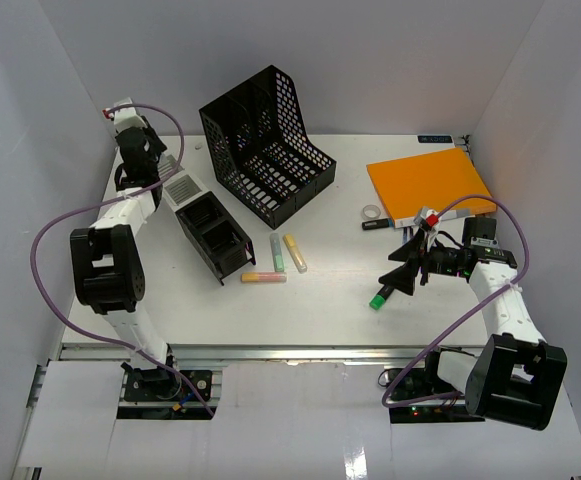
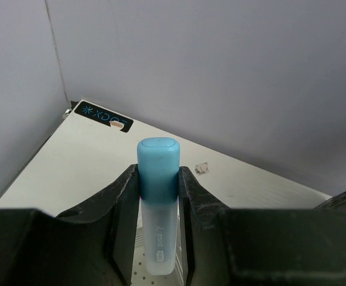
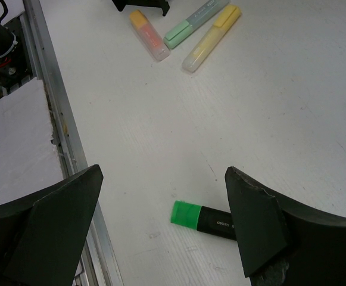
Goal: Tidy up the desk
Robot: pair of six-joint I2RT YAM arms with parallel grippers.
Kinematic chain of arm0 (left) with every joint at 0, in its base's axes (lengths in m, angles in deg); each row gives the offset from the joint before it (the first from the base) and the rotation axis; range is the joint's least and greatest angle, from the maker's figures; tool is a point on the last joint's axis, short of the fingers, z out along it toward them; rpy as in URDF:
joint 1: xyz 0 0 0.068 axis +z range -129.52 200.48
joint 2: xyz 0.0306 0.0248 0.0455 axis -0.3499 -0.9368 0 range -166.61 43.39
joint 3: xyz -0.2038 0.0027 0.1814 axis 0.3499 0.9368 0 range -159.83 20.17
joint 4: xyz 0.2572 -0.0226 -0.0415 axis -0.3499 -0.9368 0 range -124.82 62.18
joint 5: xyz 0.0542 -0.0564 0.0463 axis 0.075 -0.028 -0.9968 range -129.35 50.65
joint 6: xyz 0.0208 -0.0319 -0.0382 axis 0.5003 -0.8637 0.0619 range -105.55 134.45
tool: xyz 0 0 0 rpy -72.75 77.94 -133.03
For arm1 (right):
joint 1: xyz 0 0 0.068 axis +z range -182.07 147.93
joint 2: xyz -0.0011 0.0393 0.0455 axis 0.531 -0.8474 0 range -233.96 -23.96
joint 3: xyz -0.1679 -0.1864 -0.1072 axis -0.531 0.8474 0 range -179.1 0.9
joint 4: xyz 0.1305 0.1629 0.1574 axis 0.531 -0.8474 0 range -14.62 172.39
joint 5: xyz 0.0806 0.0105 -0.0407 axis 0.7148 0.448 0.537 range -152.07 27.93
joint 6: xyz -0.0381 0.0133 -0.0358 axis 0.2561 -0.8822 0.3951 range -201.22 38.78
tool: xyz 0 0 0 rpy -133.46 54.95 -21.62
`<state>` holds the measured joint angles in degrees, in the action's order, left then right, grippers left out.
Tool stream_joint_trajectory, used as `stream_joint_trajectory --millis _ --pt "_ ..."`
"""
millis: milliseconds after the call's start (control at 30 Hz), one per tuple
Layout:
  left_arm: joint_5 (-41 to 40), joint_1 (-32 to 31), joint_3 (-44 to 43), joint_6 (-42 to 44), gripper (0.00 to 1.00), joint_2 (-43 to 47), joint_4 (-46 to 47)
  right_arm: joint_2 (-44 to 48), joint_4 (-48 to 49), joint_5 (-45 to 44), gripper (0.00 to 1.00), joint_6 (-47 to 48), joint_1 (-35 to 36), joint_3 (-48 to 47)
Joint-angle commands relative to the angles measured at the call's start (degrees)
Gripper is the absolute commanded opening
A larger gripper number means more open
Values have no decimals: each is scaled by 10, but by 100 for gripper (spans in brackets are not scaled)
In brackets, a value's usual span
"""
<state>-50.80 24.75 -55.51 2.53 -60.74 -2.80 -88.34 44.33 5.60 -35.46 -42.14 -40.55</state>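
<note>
Left gripper [image 2: 159, 179] grips blue highlighter [image 2: 158, 156]; sticker [image 2: 104, 115] reads XDO.

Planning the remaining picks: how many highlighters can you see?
5: blue one in the left claw; orange, green and yellow on the desk; black green-capped one by the right claw. Others may hide in the organizers.

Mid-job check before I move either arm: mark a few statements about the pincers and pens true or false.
1. The left pincer grips a blue-capped highlighter. True.
2. The right pincer is shut on the green-capped marker. False: it is open above the marker, which lies on the desk.
3. Nearby, three highlighters lie close together. True.
4. The orange folder lies at the desk's left side. False: far right.
</note>
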Motion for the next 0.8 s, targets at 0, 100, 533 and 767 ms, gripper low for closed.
stream_joint_trajectory --millis 0,100,533,767 --pt "-8 -5 23 24 0 12 49 -8 -10 7 90 16 -1 -8" --pt "1 -5 53 26 0 22 59 -12 -11 6 90 16 -1 -8" --pt "29 -6 89 17 61 29 43 -1 -20 -7 90 42 -2 -4" --pt "79 -5 86 7 81 95 -13 -40 36 -140 90 -50 87 -43"
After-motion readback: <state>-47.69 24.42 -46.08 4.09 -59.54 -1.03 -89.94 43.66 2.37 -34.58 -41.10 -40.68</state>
